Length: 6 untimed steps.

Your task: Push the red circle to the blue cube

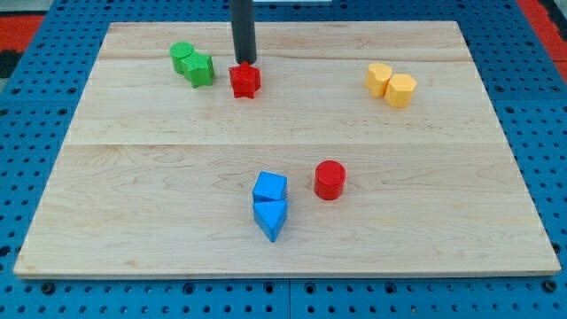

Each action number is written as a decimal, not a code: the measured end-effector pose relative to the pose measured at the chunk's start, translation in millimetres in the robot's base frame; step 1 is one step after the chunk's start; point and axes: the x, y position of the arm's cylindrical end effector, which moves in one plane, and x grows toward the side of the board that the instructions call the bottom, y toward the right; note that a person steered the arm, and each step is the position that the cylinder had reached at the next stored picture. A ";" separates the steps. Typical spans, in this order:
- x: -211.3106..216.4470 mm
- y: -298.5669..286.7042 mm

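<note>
The red circle, a short red cylinder, stands below the board's middle, a little to the right of the blue cube with a small gap between them. A blue triangular block touches the blue cube from below. My tip is at the view's top, just above a red star-shaped block and touching or nearly touching it. The tip is far from the red circle, up and to the left of it.
Two green blocks sit together at the top left. Two yellow blocks sit together at the top right. The wooden board lies on a blue perforated table.
</note>
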 end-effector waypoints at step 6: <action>269.9 169.6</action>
